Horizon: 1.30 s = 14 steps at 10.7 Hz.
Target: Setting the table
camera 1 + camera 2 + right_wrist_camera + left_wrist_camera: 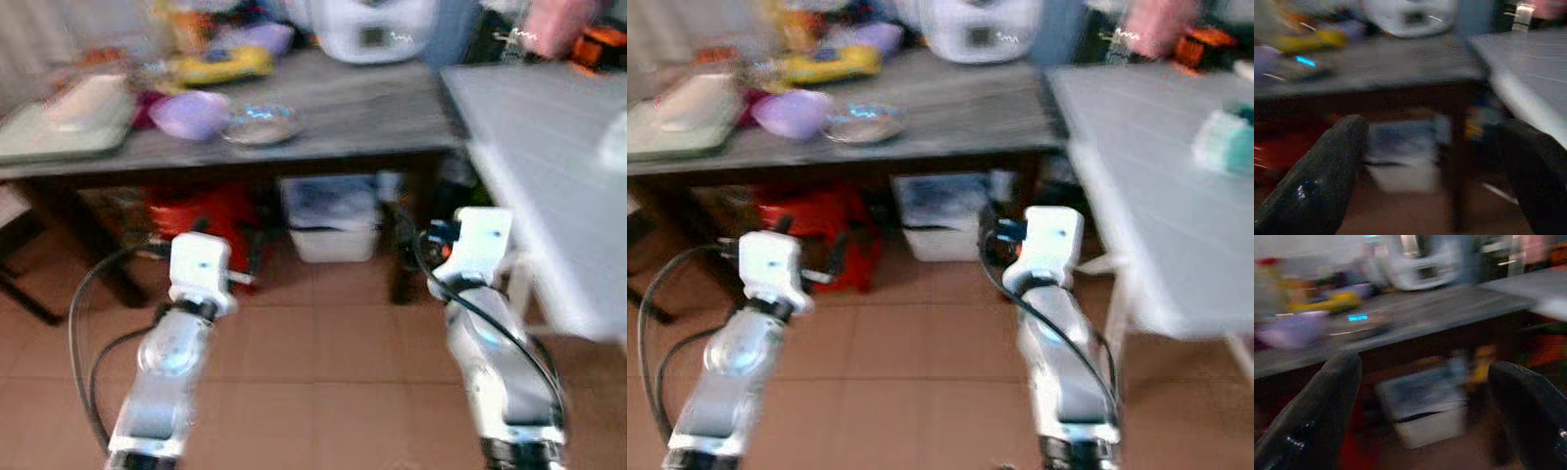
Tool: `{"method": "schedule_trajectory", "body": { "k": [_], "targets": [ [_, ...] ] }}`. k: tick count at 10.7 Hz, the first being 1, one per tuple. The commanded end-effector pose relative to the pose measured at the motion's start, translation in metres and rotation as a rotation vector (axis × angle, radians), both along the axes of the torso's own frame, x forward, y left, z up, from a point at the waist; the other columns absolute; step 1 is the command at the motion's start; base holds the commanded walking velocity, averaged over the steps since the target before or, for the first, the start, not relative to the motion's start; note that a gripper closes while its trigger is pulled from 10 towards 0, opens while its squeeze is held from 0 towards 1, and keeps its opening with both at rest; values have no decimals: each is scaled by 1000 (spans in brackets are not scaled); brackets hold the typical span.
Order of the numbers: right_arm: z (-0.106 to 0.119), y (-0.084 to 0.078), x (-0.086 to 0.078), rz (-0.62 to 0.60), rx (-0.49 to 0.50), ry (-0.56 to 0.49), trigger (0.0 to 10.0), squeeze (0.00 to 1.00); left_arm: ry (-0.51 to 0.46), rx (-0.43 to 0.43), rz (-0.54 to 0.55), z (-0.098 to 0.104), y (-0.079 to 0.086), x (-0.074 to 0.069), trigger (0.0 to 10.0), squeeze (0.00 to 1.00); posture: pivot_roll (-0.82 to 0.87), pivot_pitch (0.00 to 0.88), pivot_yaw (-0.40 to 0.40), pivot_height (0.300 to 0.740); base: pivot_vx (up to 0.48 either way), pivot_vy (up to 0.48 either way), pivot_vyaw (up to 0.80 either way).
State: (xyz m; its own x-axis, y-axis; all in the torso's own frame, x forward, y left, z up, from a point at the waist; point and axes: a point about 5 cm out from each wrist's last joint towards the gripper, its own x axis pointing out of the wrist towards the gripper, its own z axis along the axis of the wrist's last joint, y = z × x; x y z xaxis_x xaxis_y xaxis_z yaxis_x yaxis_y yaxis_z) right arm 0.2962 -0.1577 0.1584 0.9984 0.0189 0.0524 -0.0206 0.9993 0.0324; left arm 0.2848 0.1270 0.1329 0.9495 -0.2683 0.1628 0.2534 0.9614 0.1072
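Both grippers are spread wide and empty: the left gripper (1422, 382) and right gripper (1432, 152) hang low before the grey table (372, 108). On it sit a purple bowl (188, 114) and, just beside, a metal bowl (261, 124). Beneath stands a white bin (333, 220).

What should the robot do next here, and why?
Probably step closer to the dark table: both end effectors, left and right, are open and empty, below its edge, and the purple bowl and metal bowl sit farther back.
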Motion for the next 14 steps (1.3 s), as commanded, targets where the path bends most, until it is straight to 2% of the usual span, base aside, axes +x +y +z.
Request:
{"method": "schedule_trajectory", "body": {
  "k": [1,5,8,14],
  "targets": [
    [7,7,1,16,17,-27,10000,0,-9,21,19,3,9,1,10000,0,-153,98,99,740,0,-480,0],
    [7,11,1,29,-6,-29,10000,0,-8,15,14,2,6,1,10000,0,-149,100,102,740,0,-480,0],
    [7,10,2,25,-12,-30,10000,0,-7,9,2,2,2,1,10000,0,-151,102,102,740,0,-480,606],
    [5,9,2,12,-17,-22,10000,0,4,11,-9,-1,1,0,10000,0,-154,105,100,740,0,-480,0]
  ]
}}
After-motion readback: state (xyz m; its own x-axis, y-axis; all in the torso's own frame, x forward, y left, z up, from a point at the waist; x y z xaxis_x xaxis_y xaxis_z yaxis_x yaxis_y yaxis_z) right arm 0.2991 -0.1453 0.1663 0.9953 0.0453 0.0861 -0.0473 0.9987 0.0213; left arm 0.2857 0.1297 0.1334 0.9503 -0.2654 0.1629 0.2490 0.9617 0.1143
